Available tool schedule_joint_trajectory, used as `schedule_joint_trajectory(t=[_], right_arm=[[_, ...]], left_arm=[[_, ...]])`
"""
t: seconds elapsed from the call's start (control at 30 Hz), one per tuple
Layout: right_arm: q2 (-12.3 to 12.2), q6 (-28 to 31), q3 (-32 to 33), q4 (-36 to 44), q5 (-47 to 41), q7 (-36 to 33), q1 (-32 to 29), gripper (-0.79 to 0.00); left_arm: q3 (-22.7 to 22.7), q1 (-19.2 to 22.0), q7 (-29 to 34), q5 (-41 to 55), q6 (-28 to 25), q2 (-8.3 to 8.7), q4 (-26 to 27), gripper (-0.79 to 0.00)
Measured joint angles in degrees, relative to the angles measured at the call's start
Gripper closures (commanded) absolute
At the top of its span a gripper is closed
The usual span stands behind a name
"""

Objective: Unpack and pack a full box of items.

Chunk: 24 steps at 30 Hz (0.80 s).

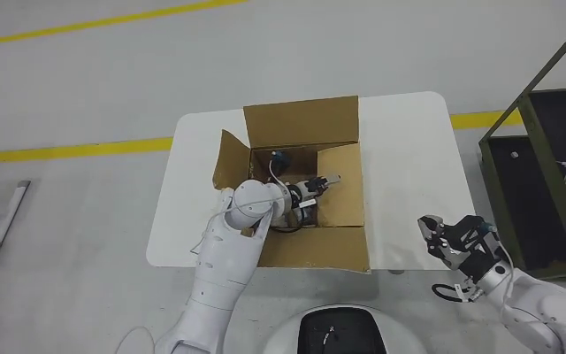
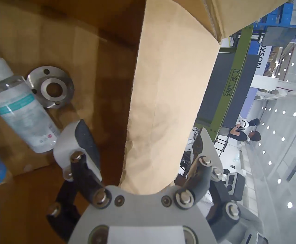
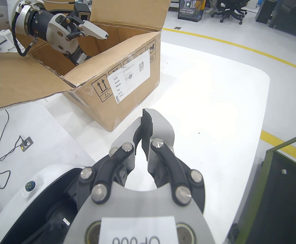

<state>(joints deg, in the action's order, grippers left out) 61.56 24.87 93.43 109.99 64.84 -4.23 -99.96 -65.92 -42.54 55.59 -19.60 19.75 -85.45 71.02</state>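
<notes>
Status: right gripper clenched and empty, left gripper spread open at the cardboard box.
Nearest: the right gripper's pads are pressed together with nothing between them. It hangs over the white table by its near-right corner, well apart from the box. The left gripper grasps nothing; its fingers are wide apart, one on either side of the box's right-side panel, the inner finger down inside. The box sits mid-table with flaps open and the far flap standing up. On the box floor beyond the inner finger, a clear bottle with a teal label lies flat, a steel flange just beside it. Farther in, a blue item sits by the near wall.
</notes>
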Motion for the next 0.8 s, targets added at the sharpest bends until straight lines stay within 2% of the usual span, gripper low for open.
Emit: schedule_joint_trajectory(t=[0.3, 0.7, 0.73, 0.77, 0.8], right_arm=[[0.22, 0.44, -2.43, -0.25, -0.58, -0.96, 1.88, 0.0], [0.85, 0.61, -8.86, -4.32, -0.68, -2.23, 8.11, 0.0], [0.85, 0.43, -8.66, -4.25, -0.7, -2.05, 7.93, -0.089], [0.83, 0.19, -8.31, -4.17, -0.93, -1.95, 7.62, -0.219], [0.82, -0.07, -7.79, -4.0, -1.49, -1.76, 7.2, -0.385]], left_arm=[[-1.08, -0.57, 1.38, 6.8, 0.11, 0.2, 1.9, -0.785], [-2.76, -1.25, 2.57, 16.63, 0.32, 0.54, 5.4, -0.785], [-3.04, -1.27, 2.7, 18.2, 0.8, 0.54, 5.81, -0.785], [-3.14, -1.2, 2.83, 19.32, 1.18, 0.54, 6.17, -0.785], [-3.12, -1.05, 2.92, 20.17, 1.48, 0.53, 6.54, -0.785]])
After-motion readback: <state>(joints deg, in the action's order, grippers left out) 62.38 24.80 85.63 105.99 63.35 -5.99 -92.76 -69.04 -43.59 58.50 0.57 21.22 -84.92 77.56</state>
